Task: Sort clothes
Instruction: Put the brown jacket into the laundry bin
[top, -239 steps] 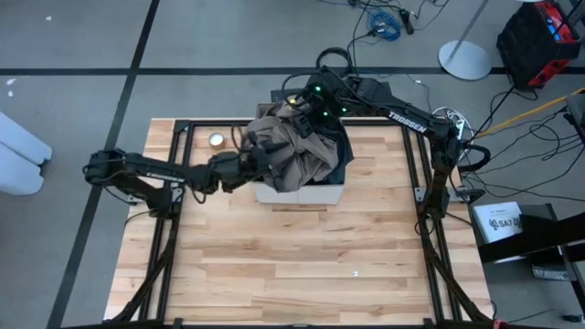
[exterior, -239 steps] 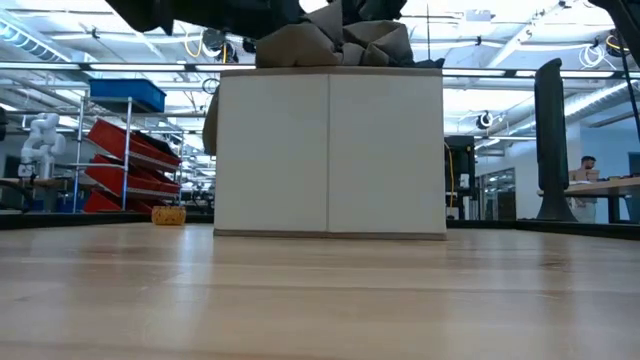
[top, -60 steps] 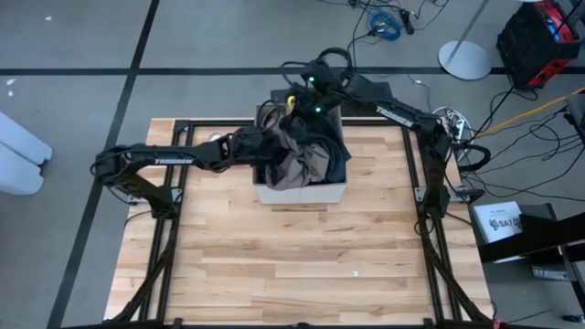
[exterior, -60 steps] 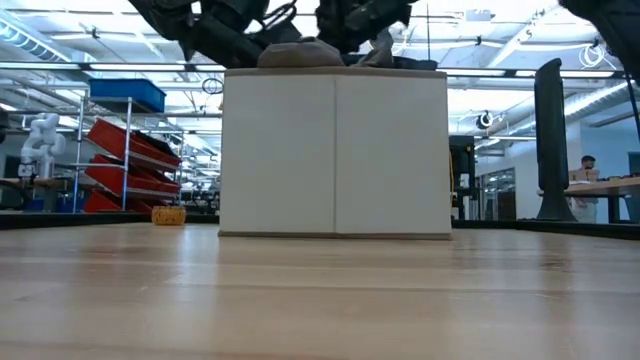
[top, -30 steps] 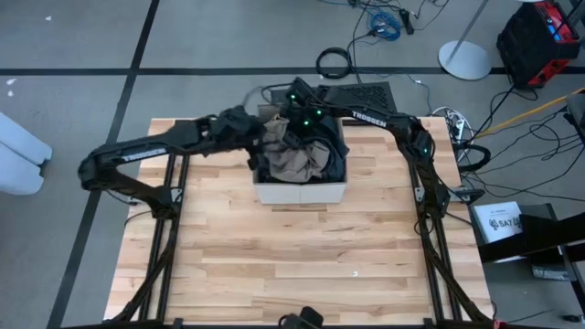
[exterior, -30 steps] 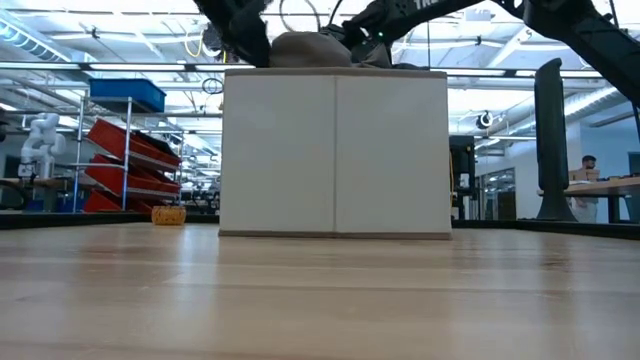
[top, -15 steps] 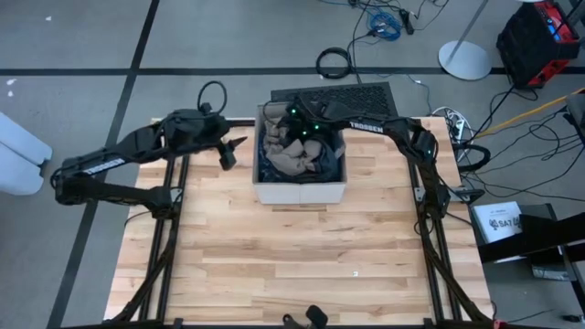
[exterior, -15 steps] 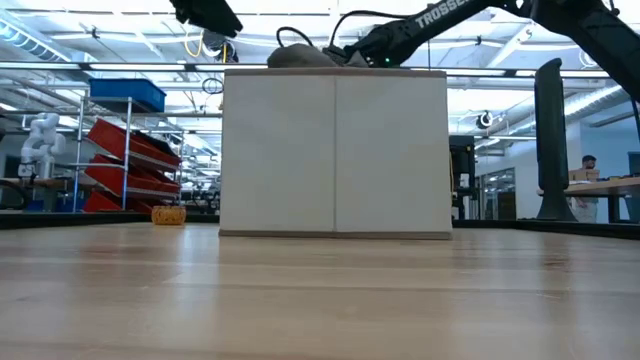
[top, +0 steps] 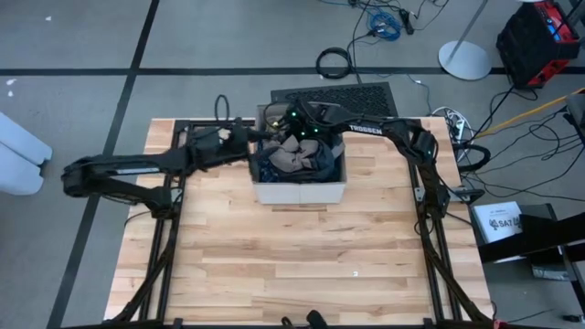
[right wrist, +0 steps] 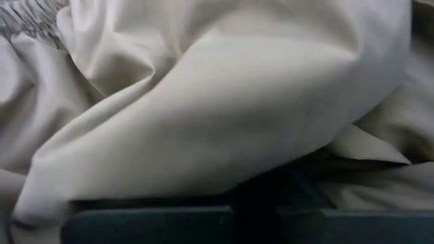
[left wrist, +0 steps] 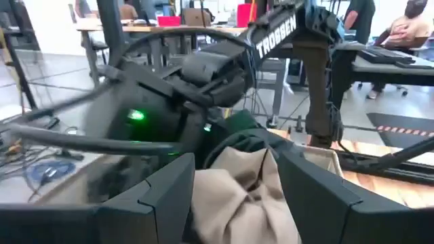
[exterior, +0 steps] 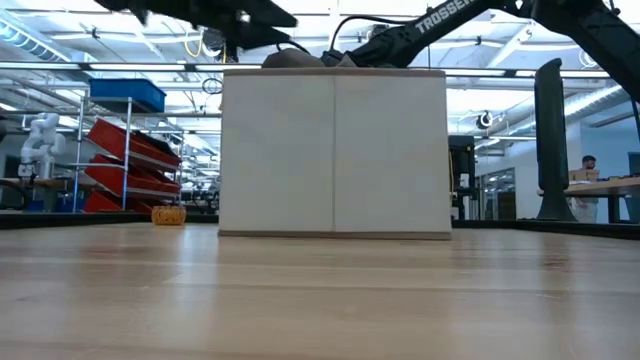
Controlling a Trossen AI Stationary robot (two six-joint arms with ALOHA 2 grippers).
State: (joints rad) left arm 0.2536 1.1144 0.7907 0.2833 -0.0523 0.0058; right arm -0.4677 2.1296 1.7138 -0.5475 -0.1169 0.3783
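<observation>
In the box (top: 302,191), our shut right gripper (top: 297,137) presses the tan garment (top: 297,157); our part-open left gripper (top: 249,146) waits just beside.

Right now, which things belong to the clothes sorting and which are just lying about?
Job: tan garment, dark garment, both in the box; left gripper, right gripper.
Lying about: yellow roll on the table; coiled cable.
</observation>
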